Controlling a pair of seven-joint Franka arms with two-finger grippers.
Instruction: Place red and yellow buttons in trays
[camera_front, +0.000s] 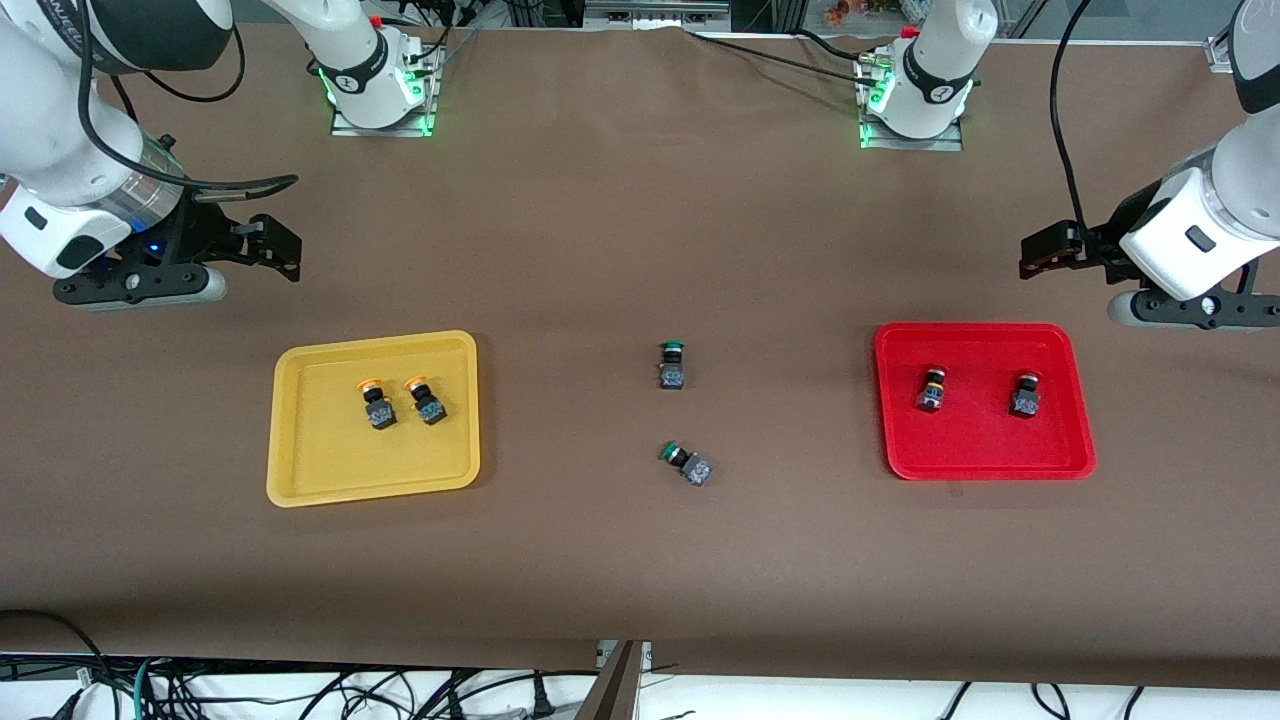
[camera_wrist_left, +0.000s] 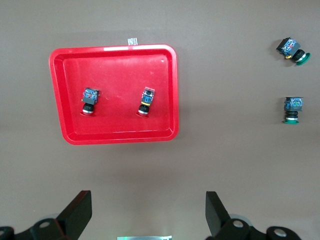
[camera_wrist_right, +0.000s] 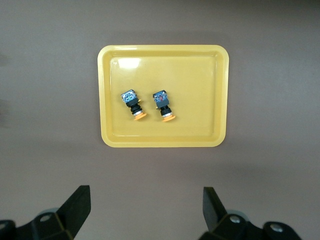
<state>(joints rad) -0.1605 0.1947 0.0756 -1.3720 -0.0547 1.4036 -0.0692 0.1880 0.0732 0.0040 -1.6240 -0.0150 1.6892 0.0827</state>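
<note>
Two yellow-capped buttons (camera_front: 378, 403) (camera_front: 427, 398) are seen lying side by side in the yellow tray (camera_front: 300, 470), toward the right arm's end of the table. Two red-capped buttons (camera_front: 931, 388) (camera_front: 1024, 394) lie apart in the red tray (camera_front: 1075, 440), toward the left arm's end. Two green-capped switches (camera_front: 672, 364) (camera_front: 687, 464) are located on the table between the trays. The left gripper (camera_wrist_left: 149, 210) and the right gripper (camera_wrist_right: 145, 210) are held above bare table beside their trays, fingers spread, nothing grasped.

Brown table (camera_front: 640, 230): yellow tray (camera_front: 300, 470), red tray (camera_front: 985, 462), two green-capped switches (camera_front: 672, 364) between
</note>
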